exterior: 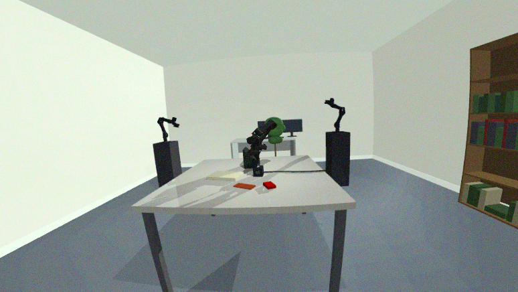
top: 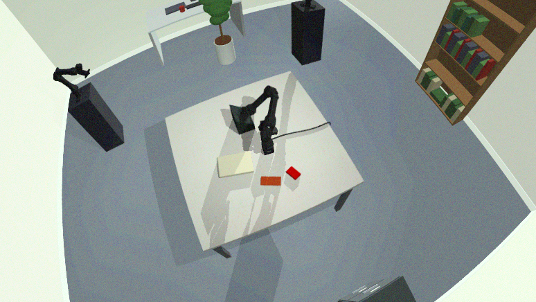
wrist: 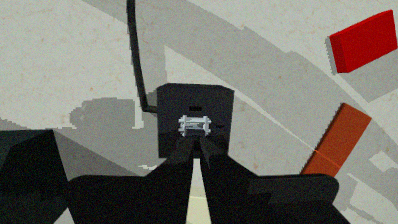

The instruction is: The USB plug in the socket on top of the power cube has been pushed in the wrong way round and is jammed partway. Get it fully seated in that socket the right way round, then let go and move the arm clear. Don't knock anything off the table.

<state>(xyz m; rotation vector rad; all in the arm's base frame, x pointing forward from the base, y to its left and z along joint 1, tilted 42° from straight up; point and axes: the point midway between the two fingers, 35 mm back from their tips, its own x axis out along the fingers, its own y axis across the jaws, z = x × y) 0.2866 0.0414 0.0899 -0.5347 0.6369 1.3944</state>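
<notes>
The black power cube [top: 268,151] [exterior: 257,171] [wrist: 172,98] stands on the table. The silver-edged socket [wrist: 195,118] shows on its top in the wrist view. My gripper [top: 266,141] [exterior: 255,163] [wrist: 196,143] points down over the cube, its fingertips close together just below the socket in the wrist view. It is shut on the USB plug, a small dark shape that barely shows between the fingertips. The plug's way round, and whether it touches the socket, cannot be told.
A black cable [top: 300,131] [exterior: 293,171] [wrist: 134,50] runs from the cube's side to the table edge. A red block [top: 293,172] [exterior: 269,185] [wrist: 365,42], an orange block [top: 271,181] [exterior: 244,185] [wrist: 337,142] and a cream book [top: 235,164] [exterior: 224,176] lie nearby.
</notes>
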